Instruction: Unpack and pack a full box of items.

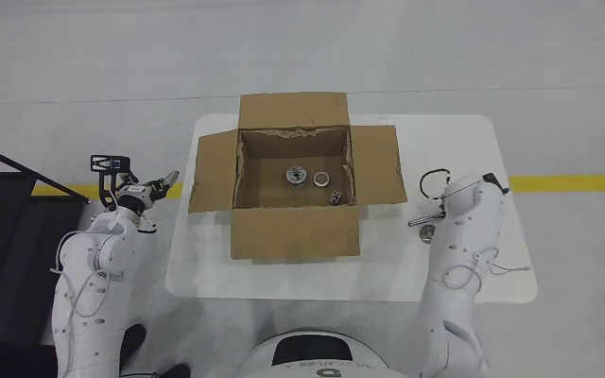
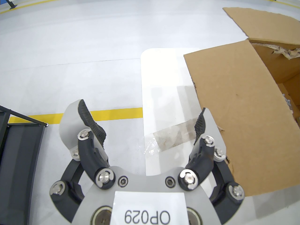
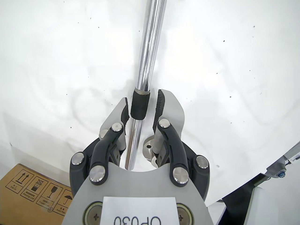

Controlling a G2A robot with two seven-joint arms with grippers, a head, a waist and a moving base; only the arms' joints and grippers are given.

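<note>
An open cardboard box (image 1: 295, 231) stands mid-table with all flaps spread. Inside it lie a round metal part (image 1: 296, 175), a pale ring (image 1: 322, 178) and a small dark item (image 1: 335, 197). To the right of the box, low over the table, my right gripper (image 3: 143, 97) straddles a chrome rod (image 3: 151, 36) at the rod's black band (image 3: 140, 105). One pad touches the band and the other stands a little off it, and the gripper is partly open and closing. My left gripper (image 2: 142, 106) hangs open with nothing in it beyond the table's left edge, near the box's left flap (image 2: 236, 108).
A small metal flange (image 3: 148, 146) lies on the table (image 1: 473, 142) under the right gripper. A black cable loop (image 1: 433, 180) sits just behind that arm. A dark rack (image 1: 24, 246) stands on the floor at the left. A taped patch (image 2: 173, 134) marks the table's left edge.
</note>
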